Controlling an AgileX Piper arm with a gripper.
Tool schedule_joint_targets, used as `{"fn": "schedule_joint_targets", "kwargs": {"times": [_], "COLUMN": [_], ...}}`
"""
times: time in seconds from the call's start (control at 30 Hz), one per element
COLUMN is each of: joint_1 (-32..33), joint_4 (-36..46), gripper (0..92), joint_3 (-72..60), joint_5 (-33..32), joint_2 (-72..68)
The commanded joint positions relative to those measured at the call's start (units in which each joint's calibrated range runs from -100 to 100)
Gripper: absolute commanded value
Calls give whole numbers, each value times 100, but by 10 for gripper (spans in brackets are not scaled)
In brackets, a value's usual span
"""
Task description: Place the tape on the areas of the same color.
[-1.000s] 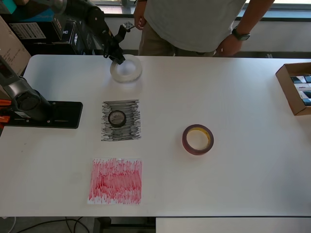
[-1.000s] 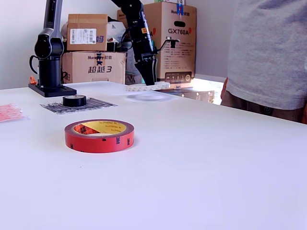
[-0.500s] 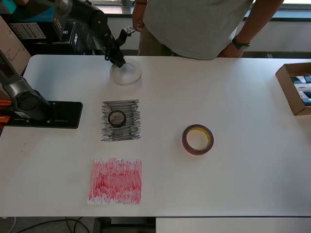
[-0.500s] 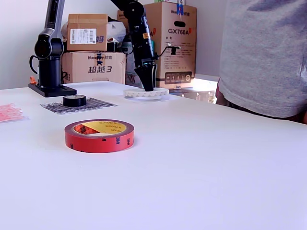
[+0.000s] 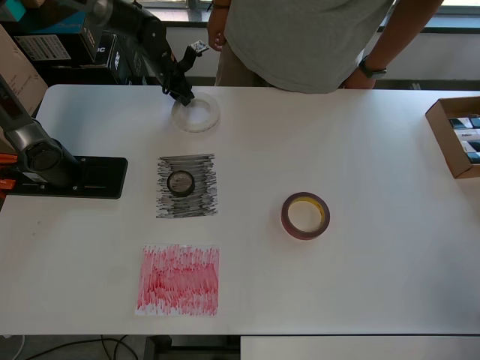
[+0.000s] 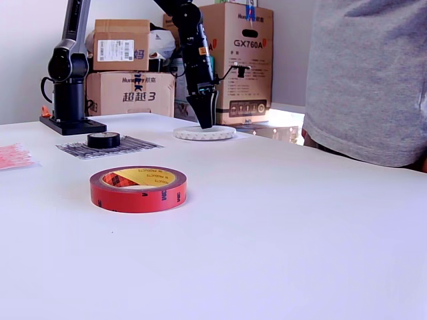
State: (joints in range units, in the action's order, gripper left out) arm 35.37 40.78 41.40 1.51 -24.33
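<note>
The wide white tape ring [image 5: 196, 114] [image 6: 205, 133] lies flat on the table at the back. I cannot tell the plain white patch from the tabletop under it. My gripper [image 5: 182, 96] [image 6: 205, 120] points down at the ring's rim on the overhead view's left, fingers opening to release it. The small black roll [image 5: 181, 182] [image 6: 103, 140] sits on the scribbled black patch [image 5: 201, 201]. The dark red ring with yellowish core [image 5: 305, 216] [image 6: 138, 189] lies on bare table to the overhead view's right. The scribbled red patch [image 5: 178, 279] has nothing on it.
The arm's black base [image 5: 71, 177] stands at the overhead view's left edge. An open cardboard box [image 5: 456, 135] sits at the right edge. A person in a grey shirt [image 5: 300, 37] stands behind the table. Cardboard boxes [image 6: 120, 67] are stacked beyond it.
The gripper has lowered the white ring from a tilted hold above the table until it lies flat. The person has shifted slightly.
</note>
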Motion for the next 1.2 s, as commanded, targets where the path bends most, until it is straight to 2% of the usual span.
{"fn": "schedule_joint_targets", "kwargs": {"times": [0.0,0.53,0.7,0.9,1.1,1.17], "joint_1": [95,47,0,-513,-1515,-1863], "joint_4": [-44,7,41,58,92,415], "gripper": [449,452,452,450,449,449], "joint_3": [17,-65,-65,-56,-110,-310], "joint_5": [126,135,77,-127,-62,28], "joint_2": [20,151,777,1713,2237,2377]}}
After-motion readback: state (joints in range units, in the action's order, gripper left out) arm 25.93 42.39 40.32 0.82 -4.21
